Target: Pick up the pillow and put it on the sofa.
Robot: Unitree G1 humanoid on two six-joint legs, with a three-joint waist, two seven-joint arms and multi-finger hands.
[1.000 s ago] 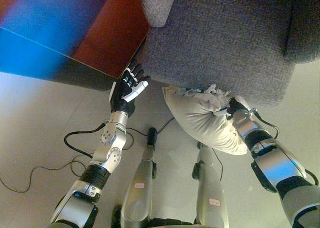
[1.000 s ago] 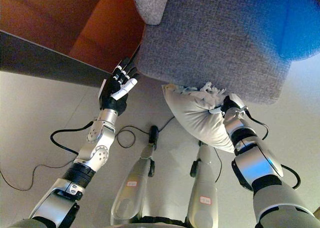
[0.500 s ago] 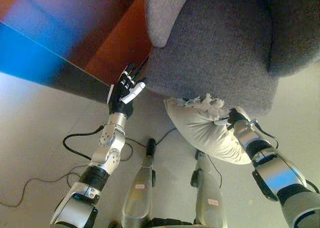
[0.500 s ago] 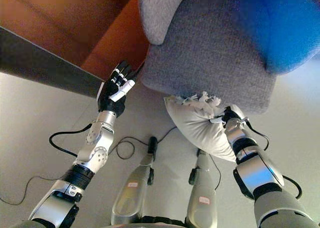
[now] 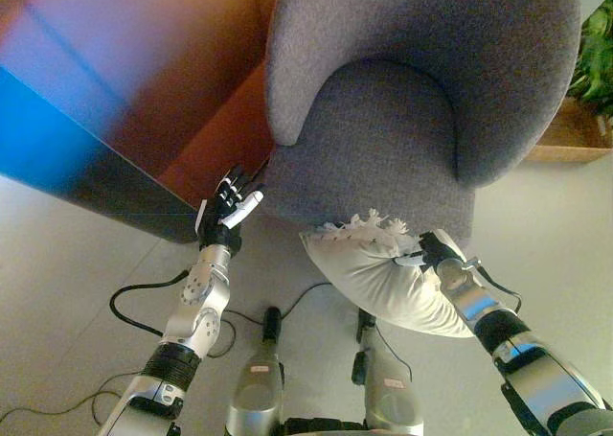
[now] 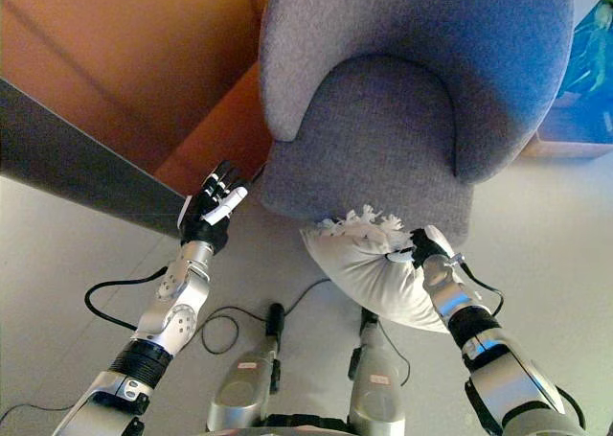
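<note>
One cream fringed fabric pillow [image 5: 383, 283] hangs pinched in the right hand [image 5: 436, 252], touching the grey upholstered sofa [image 5: 402, 158] seat's front edge. Left hand [image 5: 227, 216] hovers beside it, fingers straight.

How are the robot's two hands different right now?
The left hand is open, fingers straight and holding nothing; the right hand is shut on the pillow. The left hand is raised by the grey sofa's left front corner; the right hand sits at the pillow's right side, before the seat. Both hands are dark.

Right robot hand [image 6: 428, 249] grips white pillow [image 6: 369, 268] against grey sofa [image 6: 402, 120] front | left robot hand [image 6: 209, 209] raised, fingers straight
</note>
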